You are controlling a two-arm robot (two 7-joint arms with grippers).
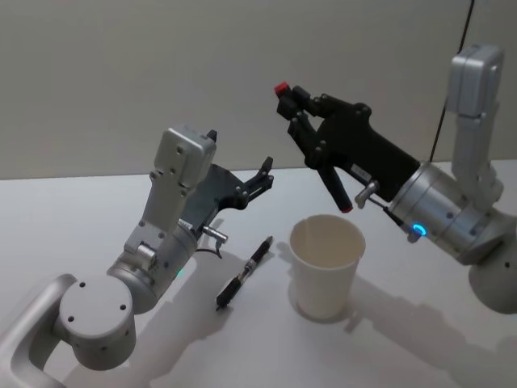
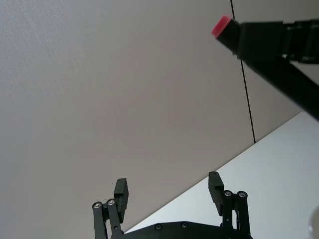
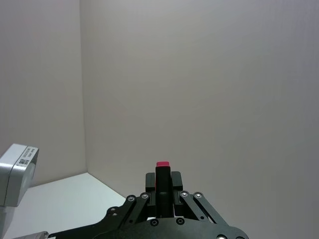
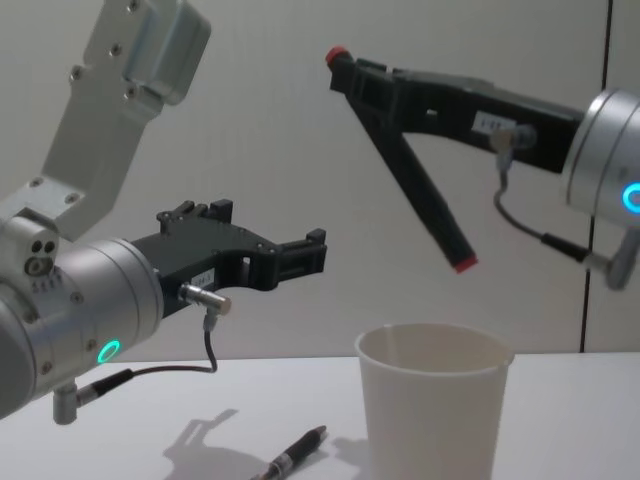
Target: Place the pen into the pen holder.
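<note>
Paper pen holder (image 1: 327, 271) | pen (image 1: 333, 184) above — right jaws; loose pen (image 1: 245, 273) beside

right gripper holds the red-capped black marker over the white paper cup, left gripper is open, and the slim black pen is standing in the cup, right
No: the head view shows the slim black pen lying flat on the white table left of the white paper cup, not in it. The right gripper holds the red-capped black marker over the cup, and the left gripper is open.
</note>
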